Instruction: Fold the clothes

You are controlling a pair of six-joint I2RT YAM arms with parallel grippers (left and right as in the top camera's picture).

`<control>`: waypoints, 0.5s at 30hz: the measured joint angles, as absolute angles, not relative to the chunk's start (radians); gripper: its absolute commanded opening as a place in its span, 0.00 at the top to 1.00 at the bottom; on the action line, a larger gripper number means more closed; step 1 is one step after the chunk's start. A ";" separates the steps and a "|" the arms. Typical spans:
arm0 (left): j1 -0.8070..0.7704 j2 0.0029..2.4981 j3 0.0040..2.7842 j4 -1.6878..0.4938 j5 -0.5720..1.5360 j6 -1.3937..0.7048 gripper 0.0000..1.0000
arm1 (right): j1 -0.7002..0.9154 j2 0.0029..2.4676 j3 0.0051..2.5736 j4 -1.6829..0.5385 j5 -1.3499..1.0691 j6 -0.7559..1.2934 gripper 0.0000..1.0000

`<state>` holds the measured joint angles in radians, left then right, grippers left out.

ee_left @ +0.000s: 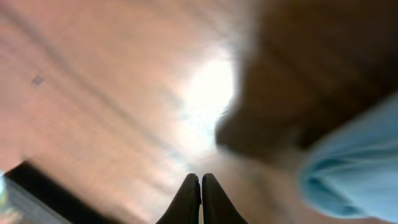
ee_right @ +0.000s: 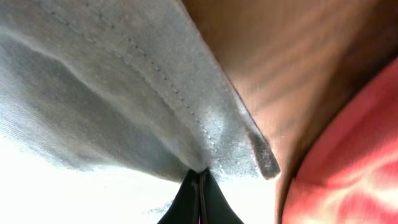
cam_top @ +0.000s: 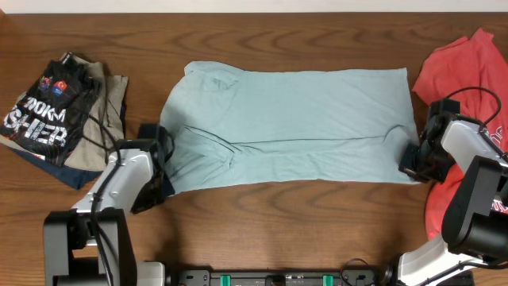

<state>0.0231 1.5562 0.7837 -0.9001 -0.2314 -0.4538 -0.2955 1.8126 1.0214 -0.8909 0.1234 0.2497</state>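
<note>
The pale blue-grey T-shirt [cam_top: 294, 127] lies spread flat across the middle of the table. My right gripper [cam_top: 413, 164] sits at its lower right corner, shut on the shirt's stitched hem [ee_right: 205, 134], which rises out of the closed tips of the right gripper [ee_right: 200, 172]. At the shirt's lower left corner is my left gripper [cam_top: 163, 183]. In the left wrist view the left gripper [ee_left: 200, 177] is shut tip to tip over bare wood, nothing showing between its tips, with blue cloth [ee_left: 354, 168] off to the right. A red T-shirt [cam_top: 468, 71] lies at the right edge.
A pile of other garments [cam_top: 59, 119], dark with white lettering over tan and blue cloth, lies at the left. The red cloth [ee_right: 351, 162] lies close beside the right gripper. Wooden table [cam_top: 278, 214] shows along the front.
</note>
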 measured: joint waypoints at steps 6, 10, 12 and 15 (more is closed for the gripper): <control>0.039 1.543 0.784 -0.924 -0.242 -0.471 0.94 | -0.295 1.814 1.010 -0.950 0.120 0.271 0.99; 0.039 1.473 0.785 -0.896 -0.208 -0.446 0.62 | -0.295 1.814 1.013 -0.968 0.107 0.279 0.97; 0.039 1.433 0.788 -0.857 -0.173 -0.437 0.45 | -0.295 1.814 1.021 -0.974 0.095 0.285 0.87; 0.039 1.398 0.798 -0.813 -0.112 -0.419 0.40 | -0.295 1.806 1.050 -0.975 0.076 0.290 0.73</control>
<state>0.0395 1.3975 0.7979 -0.8127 -0.1116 -0.4187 -0.2955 1.8065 1.0504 -0.9752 0.0761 0.2897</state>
